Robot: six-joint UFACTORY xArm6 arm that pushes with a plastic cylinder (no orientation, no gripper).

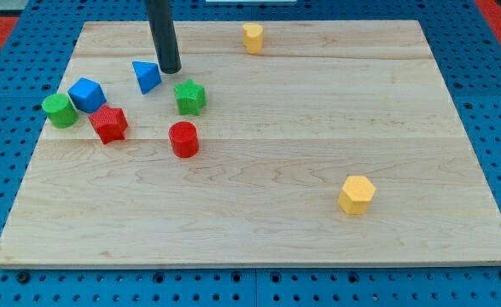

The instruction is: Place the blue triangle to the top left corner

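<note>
The blue triangle point(147, 77) lies on the wooden board point(318, 128) in its upper left part, some way right and below the board's top left corner. My tip point(171, 71) stands just to the right of the blue triangle, close to its right edge or touching it. The rod comes down from the view's top.
A green star block point(189, 97) sits right below the tip. A blue cube point(87, 94), a green cylinder point(60, 111), a red star block point(109, 124) and a red cylinder point(183, 139) lie at the left. Two yellow blocks sit at the top middle point(252, 37) and lower right point(357, 194).
</note>
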